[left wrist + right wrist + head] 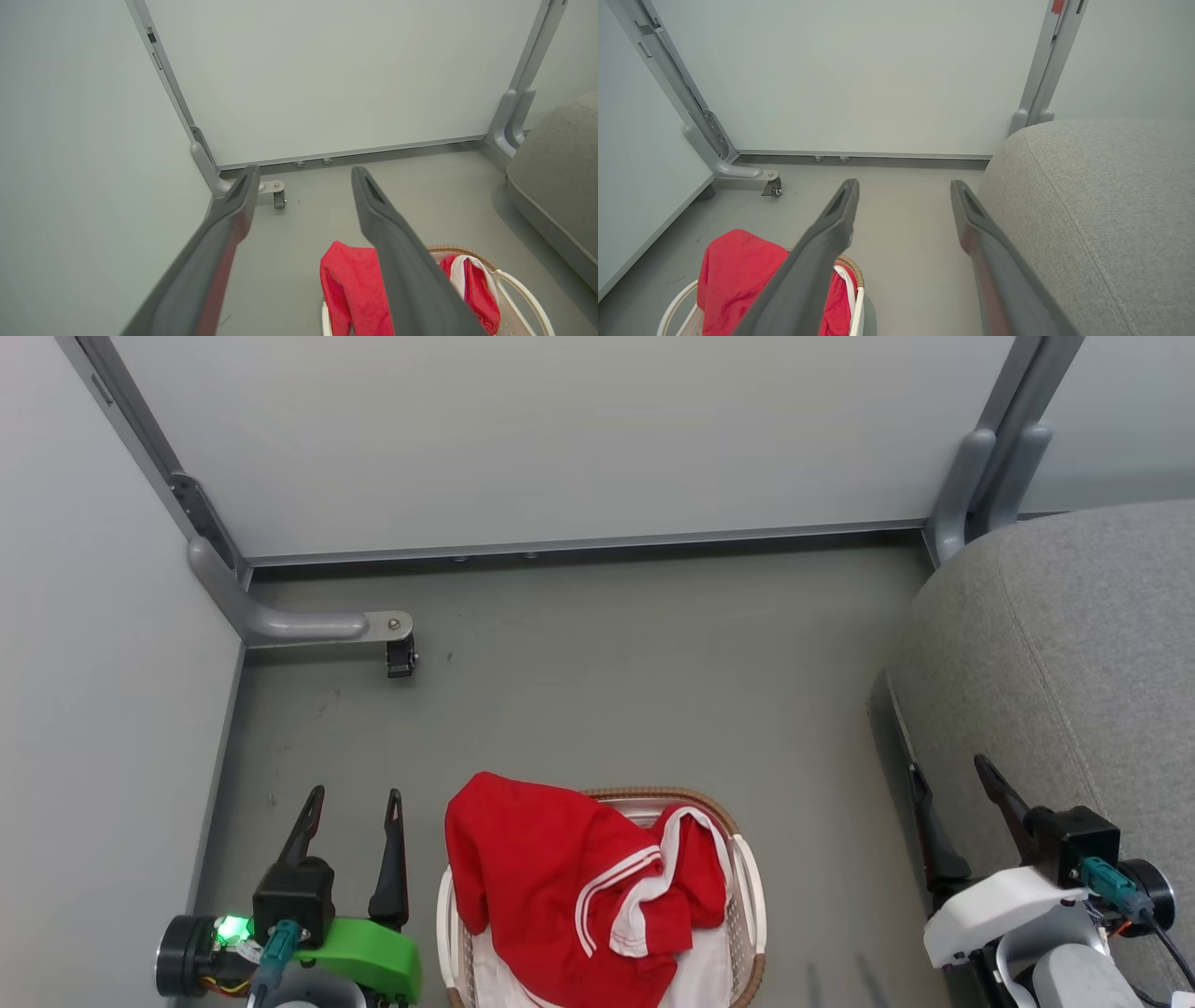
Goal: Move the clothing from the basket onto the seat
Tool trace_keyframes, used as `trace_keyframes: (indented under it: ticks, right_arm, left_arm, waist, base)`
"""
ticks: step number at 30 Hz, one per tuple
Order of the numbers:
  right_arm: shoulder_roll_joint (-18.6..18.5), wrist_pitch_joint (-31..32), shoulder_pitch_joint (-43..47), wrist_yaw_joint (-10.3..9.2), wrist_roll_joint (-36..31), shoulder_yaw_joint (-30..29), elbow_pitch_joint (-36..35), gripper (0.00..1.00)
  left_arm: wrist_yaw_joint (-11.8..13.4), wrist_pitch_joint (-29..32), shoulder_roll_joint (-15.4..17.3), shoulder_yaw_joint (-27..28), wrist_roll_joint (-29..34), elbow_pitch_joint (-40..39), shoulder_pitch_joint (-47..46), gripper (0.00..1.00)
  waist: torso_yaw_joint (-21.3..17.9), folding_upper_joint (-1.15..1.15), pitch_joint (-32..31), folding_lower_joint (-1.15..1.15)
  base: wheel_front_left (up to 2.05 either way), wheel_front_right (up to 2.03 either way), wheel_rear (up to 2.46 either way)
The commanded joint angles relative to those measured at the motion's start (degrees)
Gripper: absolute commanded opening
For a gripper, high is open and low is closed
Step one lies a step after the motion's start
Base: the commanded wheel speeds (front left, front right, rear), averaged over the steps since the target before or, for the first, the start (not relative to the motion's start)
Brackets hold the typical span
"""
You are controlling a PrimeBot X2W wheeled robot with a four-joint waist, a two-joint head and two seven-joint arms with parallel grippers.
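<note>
Grey floor (607, 709) stretches to pale panels (560, 439); the clothing (560, 887) lies heaped in the basket (750, 896) at 6 o'clock, the seat (1074, 644) at 3 o'clock. The left hand (356, 793) and right hand (948, 765) gape empty. Best pinch the heap's high fold deeply, then lift clear of the rim.

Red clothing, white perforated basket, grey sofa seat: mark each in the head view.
Red fabric clothing with white stripes (532, 859): head view, broad red panel draped over the rim.
White perforated plastic basket with brown woven rim (747, 896): head view, right-hand wall.
Grey woven-fabric sofa seat (1074, 644): head view, top surface.
</note>
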Motion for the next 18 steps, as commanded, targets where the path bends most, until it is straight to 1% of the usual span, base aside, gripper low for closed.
trace_keyframes:
  ticks: [1,6,13,18]
  right_arm:
    - [0.0,-0.5,-1.1,0.00,-1.2,0.0,-0.5,1.00]
    - [0.3,-1.1,-2.6,0.00,-3.3,0.6,-1.4,1.00]
    - [0.7,-1.8,-6.1,0.00,-5.4,1.3,-2.2,1.00]
    - [1.1,-1.8,-8.7,-0.01,-4.7,1.8,-2.9,1.00]
  left_arm:
    - [-0.4,-0.4,-0.2,0.2,1.6,0.2,-1.4,1.00]
    - [-1.2,-0.9,-1.2,-0.1,3.9,1.9,-3.3,1.00]
    - [-2.7,-1.7,-2.3,-0.3,6.5,5.8,-7.7,1.00]
    - [-4.1,-1.6,-2.7,0.1,6.9,7.9,-11.7,1.00]
  waist:
    - [-0.5,0.00,2.0,0.00]
    - [-1.4,0.00,6.2,0.00]
    - [-3.5,0.00,13.8,0.00]
    - [-4.9,0.00,19.5,0.00]
  base:
    - [0.00,0.00,0.00]
    - [0.00,0.00,0.00]
    - [0.00,0.00,0.00]
    - [0.00,0.00,0.00]
